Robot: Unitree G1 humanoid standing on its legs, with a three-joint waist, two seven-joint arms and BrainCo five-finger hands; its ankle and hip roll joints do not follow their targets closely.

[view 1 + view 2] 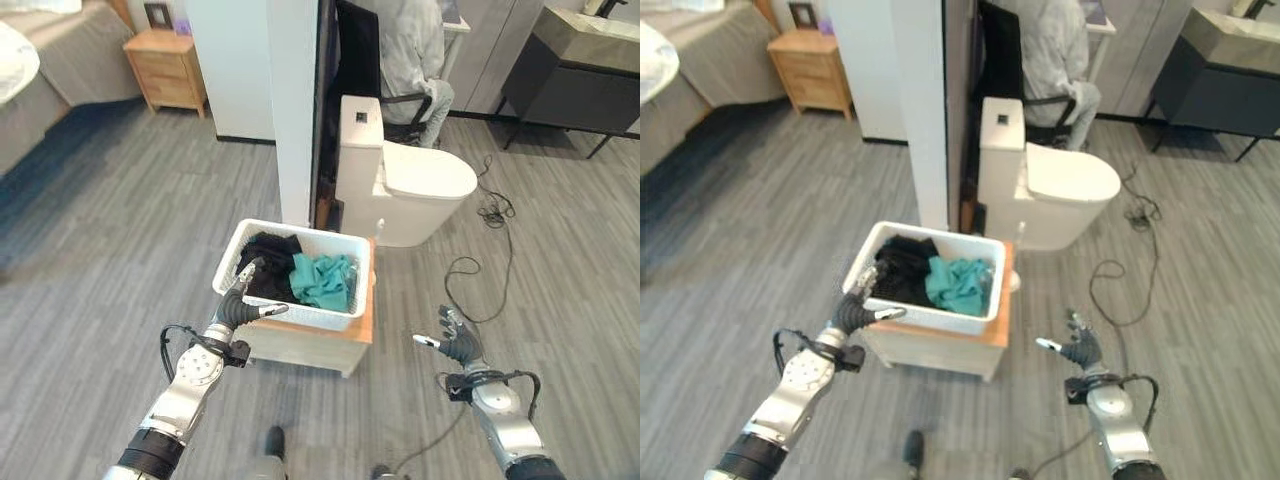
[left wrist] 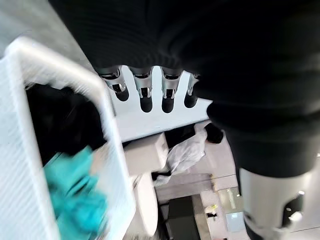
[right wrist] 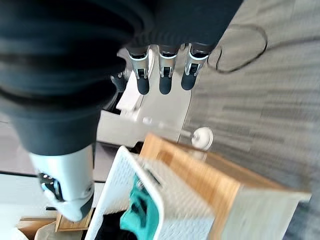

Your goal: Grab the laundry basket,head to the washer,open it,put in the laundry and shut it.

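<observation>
A white laundry basket [image 1: 252,232] holds black clothes [image 1: 268,262] and a teal garment [image 1: 322,281]. It rests on a low wooden stand [image 1: 362,325] on the grey floor. My left hand [image 1: 241,296] is open at the basket's near left corner, fingers up along the rim [image 2: 80,76] and thumb out along the front wall. My right hand [image 1: 455,340] hangs open over the floor to the right of the stand, apart from the basket. The right wrist view shows the basket [image 3: 117,192] and the stand [image 3: 200,172] past its straight fingers [image 3: 165,75].
A white toilet [image 1: 405,175] stands just behind the basket, beside a white partition wall [image 1: 295,110]. A person sits on a chair [image 1: 415,60] further back. A wooden nightstand [image 1: 170,65] and a bed [image 1: 50,60] lie at the far left, a dark cabinet [image 1: 575,65] at the far right.
</observation>
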